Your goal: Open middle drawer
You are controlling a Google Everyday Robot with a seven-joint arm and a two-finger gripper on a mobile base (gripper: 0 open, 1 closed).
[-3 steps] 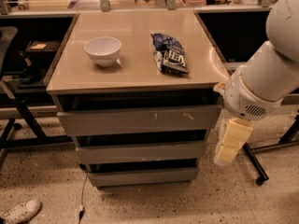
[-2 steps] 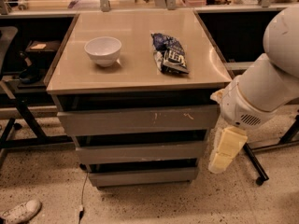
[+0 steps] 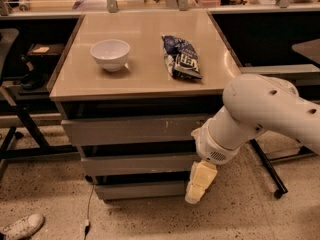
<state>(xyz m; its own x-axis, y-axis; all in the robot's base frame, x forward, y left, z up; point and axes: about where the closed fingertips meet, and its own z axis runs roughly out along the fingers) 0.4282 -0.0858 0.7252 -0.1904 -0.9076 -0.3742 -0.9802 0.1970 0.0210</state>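
The cabinet has three grey drawer fronts stacked under a beige top. The middle drawer [image 3: 135,164] is the wide, plain flat front between the taller scratched front [image 3: 130,130] above and the narrow front [image 3: 140,189] below; it looks closed. My gripper [image 3: 200,183], cream-coloured and pointing down, hangs from the white arm [image 3: 260,111] in front of the cabinet's lower right corner. It overlaps the right end of the middle and bottom fronts. I cannot tell whether it touches them.
A white bowl [image 3: 110,54] and a dark blue snack bag [image 3: 181,56] lie on the cabinet top [image 3: 145,79]. A black chair frame [image 3: 20,129] stands left, a caster leg [image 3: 270,174] right, a shoe [image 3: 20,226] and a cable [image 3: 89,209] on the floor.
My arm has swung left toward the cabinet. The gripper went from beside the cabinet's right side to in front of its lower right corner. The drawers have not moved.
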